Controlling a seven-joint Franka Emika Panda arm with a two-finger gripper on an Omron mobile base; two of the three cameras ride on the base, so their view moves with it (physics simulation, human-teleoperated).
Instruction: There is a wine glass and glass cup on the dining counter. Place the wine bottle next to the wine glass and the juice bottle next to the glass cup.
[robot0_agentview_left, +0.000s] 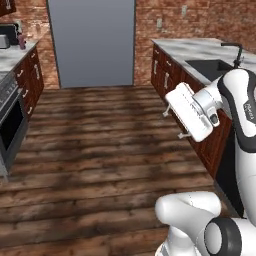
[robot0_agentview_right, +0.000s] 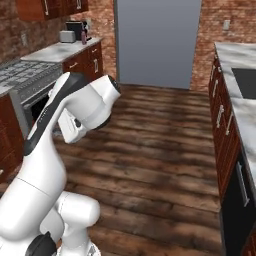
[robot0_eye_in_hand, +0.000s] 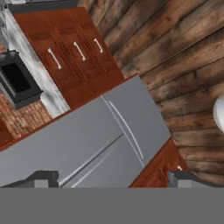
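A: Small bottle (robot0_agentview_right: 84, 36) on far counter (robot0_agentview_right: 60, 51), beside toaster (robot0_agentview_right: 67, 36): too small to identify.

B: Noted. Fridge (robot0_agentview_left: 92, 42) top cut off; sink (robot0_agentview_right: 247, 82) cropped at right edge.

Even, fairly bright rendered light with no visible source fills the kitchen, broad soft shadow patches darken the wooden floor (robot0_agentview_left: 100, 150), the marble worktop (robot0_agentview_left: 200, 50) looks pale and washed, and all views are coarse and slightly blurred.
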